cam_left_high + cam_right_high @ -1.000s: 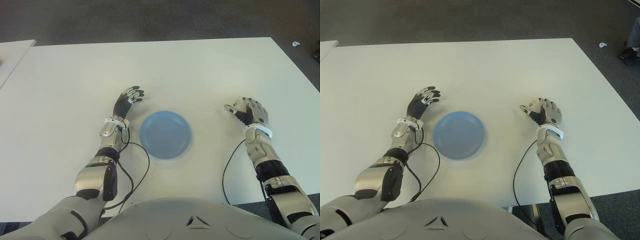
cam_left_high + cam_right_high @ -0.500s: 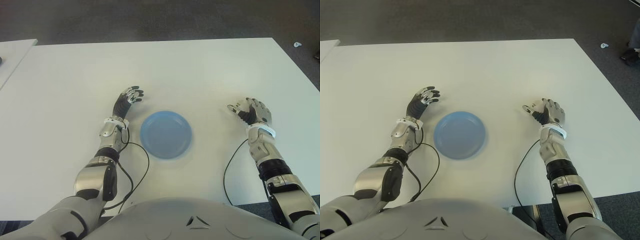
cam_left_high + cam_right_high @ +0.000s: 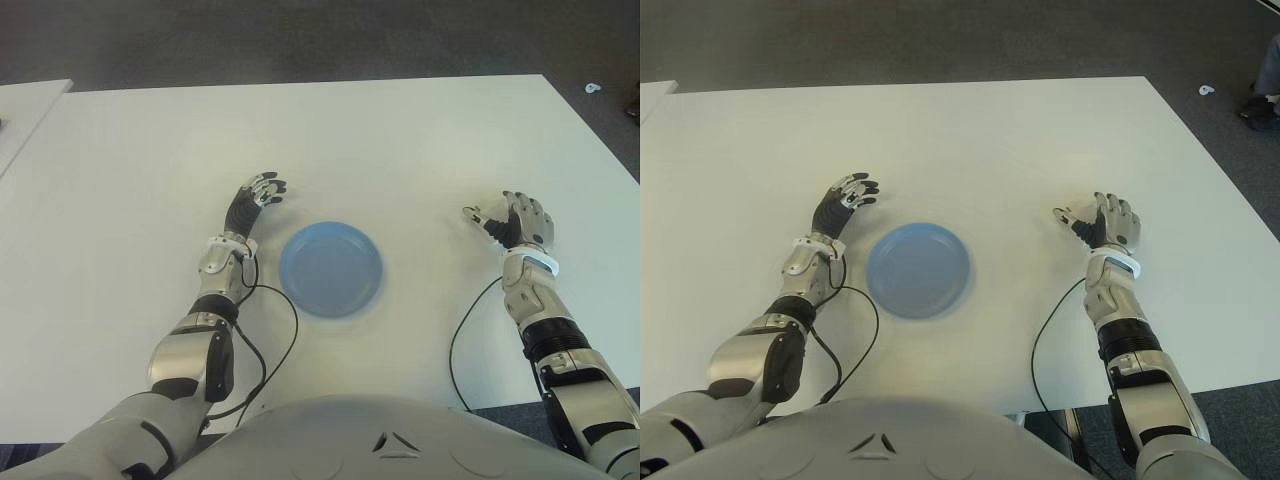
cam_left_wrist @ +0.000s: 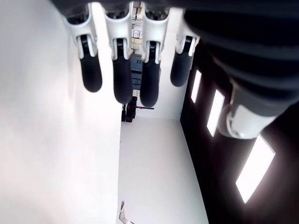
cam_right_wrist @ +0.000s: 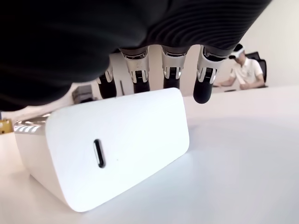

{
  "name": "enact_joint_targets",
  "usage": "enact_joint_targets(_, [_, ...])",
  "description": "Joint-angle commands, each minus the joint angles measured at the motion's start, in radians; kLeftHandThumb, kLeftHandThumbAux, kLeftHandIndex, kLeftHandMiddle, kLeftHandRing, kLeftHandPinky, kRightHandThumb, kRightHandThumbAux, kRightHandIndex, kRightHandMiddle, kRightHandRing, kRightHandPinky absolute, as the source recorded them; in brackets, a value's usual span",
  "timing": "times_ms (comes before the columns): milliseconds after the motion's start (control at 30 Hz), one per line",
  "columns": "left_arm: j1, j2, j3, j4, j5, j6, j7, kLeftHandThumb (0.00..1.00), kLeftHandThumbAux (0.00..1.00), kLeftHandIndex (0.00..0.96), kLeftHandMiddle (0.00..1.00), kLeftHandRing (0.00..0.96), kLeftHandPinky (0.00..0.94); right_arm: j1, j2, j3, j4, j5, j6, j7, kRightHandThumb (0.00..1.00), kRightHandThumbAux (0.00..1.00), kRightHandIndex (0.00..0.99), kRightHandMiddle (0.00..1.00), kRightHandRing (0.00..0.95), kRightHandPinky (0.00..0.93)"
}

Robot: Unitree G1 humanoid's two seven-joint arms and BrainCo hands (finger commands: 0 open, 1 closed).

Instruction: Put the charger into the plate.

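My table [image 3: 330, 130] is one broad white surface, and everything sits toward its near half. My two arms reach forward over it, forearms low, one on each side of the plate [image 3: 330, 268].

There is one plate, round and blue, lying flat with nothing in it. My left hand [image 3: 256, 196] shows just beside the plate's far-left edge, wrist straight, fingers [image 4: 122, 70] hanging loosely extended and holding nothing. Two black cables trail back from my wrists over the table toward my body, one on either side of the plate.

My right hand [image 3: 515, 220] is well to the right of the plate, palm turned inward, fingers [image 5: 204, 77] arched over the charger [image 5: 112, 144] with the tips just behind its top edge; I cannot tell whether they press it, so the hand reads as released.

There is one charger: a white block with rounded corners and a single slim oval port on the face toward my wrist. It stands on the table under my right hand, well apart from the plate.
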State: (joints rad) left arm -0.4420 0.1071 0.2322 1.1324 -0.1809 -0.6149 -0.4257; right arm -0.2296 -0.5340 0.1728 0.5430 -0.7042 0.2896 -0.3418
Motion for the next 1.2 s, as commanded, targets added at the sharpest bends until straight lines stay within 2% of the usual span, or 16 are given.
enact_joint_targets(33, [0.025,0.008,0.001,0.021,0.005,0.020,0.002,0.028,0.558,0.259,0.324,0.312,0.301,0.024,-0.007,-0.005,0.002,0.013,-0.018,-0.015,0.339,0.134,0.000,0.000,0.000,0.000])
enact_joint_targets(333, [0.023,0.010,-0.001,0.024,0.008,0.028,0.004,0.018,0.562,0.257,0.325,0.315,0.304,0.049,-0.018,-0.021,-0.033,0.010,-0.033,-0.054,0.323,0.141,0.000,0.000,0.000,0.000])
enact_joint_targets(733, [0.021,0.012,0.001,0.028,0.006,0.028,0.001,0.028,0.559,0.256,0.315,0.306,0.294,0.085,-0.028,-0.032,-0.106,-0.012,-0.011,-0.083,0.315,0.143,0.000,0.000,0.000,0.000])
enact_joint_targets(1000, [0.021,0.015,-0.005,0.029,0.016,0.018,0.007,0.018,0.549,0.253,0.311,0.301,0.292,0.118,-0.031,-0.036,-0.157,-0.023,0.030,-0.060,0.337,0.135,0.000,0.000,0.000,0.000])
enact_joint_targets(1200, [0.021,0.017,-0.009,0.030,0.020,0.017,0.013,0.007,0.547,0.254,0.317,0.305,0.294,0.134,-0.030,-0.023,-0.184,-0.027,0.069,-0.004,0.343,0.124,0.000,0.000,0.000,0.000])
